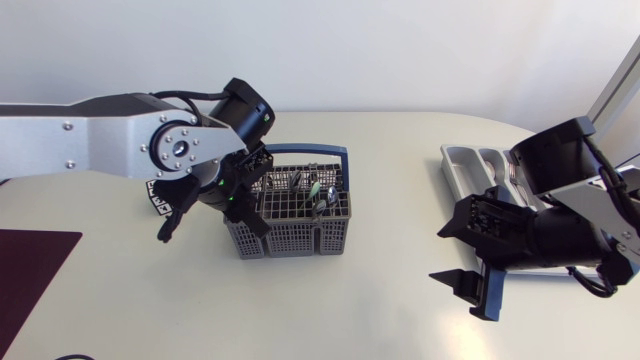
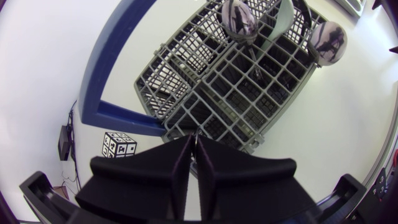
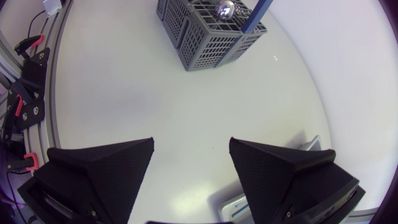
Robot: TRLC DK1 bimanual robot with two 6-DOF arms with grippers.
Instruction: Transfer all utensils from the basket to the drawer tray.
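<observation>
A grey plastic mesh cutlery basket with a blue hoop handle [image 1: 290, 235] stands near the middle of the pale worktop [image 1: 380, 310]. Metal spoons [image 1: 313, 192] stand upright in its compartments on the 3 o'clock side. In the left wrist view two rounded spoon bowls [image 2: 239, 18] rise above the grid at the far end.

The left arm's matte black claw [image 2: 194, 140] is at the basket's 9 o'clock side. It is clenched, its two wedge fingers [image 2: 177, 168] pressed flat together with their tips right at the basket's near wall. Whether they pinch anything thin there cannot be told.

A small black-and-white patterned marker cube [image 2: 119, 144] sits just beside that claw, at about 9 o'clock from the basket. A dark maroon mat [image 1: 30, 265] lies at 8 o'clock, well apart.

The silver-grey compartmented drawer tray [image 1: 470, 165] lies at 3 o'clock from the basket, partly hidden under the right arm. The right arm's claw [image 3: 191, 146] is released — fingers spread wide over bare worktop, gripping nothing — at about 4 o'clock from the basket, near the tray.
</observation>
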